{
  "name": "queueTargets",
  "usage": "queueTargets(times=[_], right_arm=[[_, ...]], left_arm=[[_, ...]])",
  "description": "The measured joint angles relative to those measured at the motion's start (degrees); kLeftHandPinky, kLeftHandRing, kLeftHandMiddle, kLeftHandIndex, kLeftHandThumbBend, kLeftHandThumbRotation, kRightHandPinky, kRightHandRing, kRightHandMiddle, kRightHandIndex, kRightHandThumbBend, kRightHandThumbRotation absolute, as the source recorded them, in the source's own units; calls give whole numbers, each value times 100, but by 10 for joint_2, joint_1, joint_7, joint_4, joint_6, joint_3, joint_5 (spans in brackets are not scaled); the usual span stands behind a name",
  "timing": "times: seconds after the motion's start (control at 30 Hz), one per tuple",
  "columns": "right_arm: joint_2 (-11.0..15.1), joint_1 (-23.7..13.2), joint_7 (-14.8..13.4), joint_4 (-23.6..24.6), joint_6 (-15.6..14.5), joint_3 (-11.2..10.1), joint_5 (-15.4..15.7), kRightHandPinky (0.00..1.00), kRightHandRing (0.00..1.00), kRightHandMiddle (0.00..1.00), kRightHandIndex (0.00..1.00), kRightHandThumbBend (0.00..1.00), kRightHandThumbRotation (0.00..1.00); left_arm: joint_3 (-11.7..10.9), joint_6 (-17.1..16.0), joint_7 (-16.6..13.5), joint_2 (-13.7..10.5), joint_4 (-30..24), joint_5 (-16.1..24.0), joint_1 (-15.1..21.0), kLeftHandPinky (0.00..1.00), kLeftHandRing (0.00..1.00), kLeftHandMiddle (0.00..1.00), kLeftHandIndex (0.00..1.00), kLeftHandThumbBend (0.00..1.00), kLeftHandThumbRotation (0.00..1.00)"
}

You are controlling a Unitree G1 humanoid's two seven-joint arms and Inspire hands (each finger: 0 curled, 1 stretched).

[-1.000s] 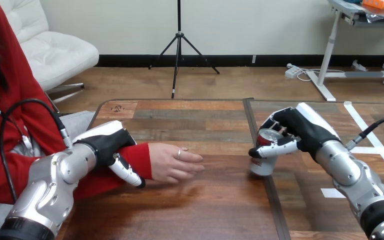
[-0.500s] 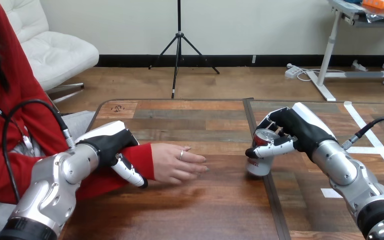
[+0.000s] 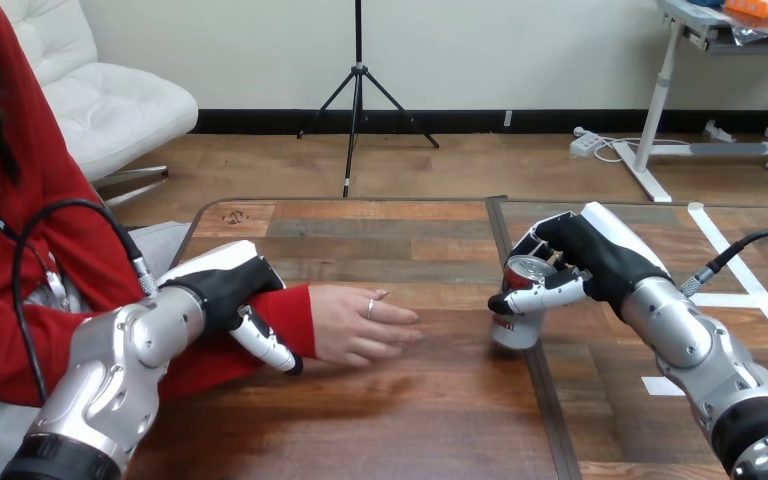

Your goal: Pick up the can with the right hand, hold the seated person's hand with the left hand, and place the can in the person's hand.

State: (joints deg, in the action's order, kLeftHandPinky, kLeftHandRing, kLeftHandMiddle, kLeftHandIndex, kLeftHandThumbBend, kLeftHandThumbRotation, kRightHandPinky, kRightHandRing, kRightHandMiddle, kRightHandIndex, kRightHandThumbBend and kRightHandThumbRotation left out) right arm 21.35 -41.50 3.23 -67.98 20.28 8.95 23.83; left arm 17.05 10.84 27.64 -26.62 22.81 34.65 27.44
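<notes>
A silver can [image 3: 518, 315] with a red top rim and label stands in my right hand [image 3: 582, 262], just above or on the table right of centre; the thumb and fingers curl round it. My left hand [image 3: 228, 290] is curled over the red sleeve at the person's wrist [image 3: 285, 315], its thumb pointing down in front of the sleeve. The person's hand [image 3: 360, 324] lies palm down on the table, fingers stretched toward the can, a short gap from it.
The wooden table [image 3: 390, 240] has a dark seam [image 3: 535, 370] running front to back under the can. White tape marks [image 3: 750, 300] lie on its right part.
My right hand has carried the can a little leftward, toward the person's hand. My left hand and the person's wrist and hand have slid slightly right.
</notes>
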Motion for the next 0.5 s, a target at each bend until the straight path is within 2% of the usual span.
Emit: queueTargets(times=[0.5], right_arm=[[-2,-19,0,0,-6,0,15,28,32,39,46,68,0]], left_arm=[[0,-1,-8,9,0,-1,1,14,20,28,31,59,0]])
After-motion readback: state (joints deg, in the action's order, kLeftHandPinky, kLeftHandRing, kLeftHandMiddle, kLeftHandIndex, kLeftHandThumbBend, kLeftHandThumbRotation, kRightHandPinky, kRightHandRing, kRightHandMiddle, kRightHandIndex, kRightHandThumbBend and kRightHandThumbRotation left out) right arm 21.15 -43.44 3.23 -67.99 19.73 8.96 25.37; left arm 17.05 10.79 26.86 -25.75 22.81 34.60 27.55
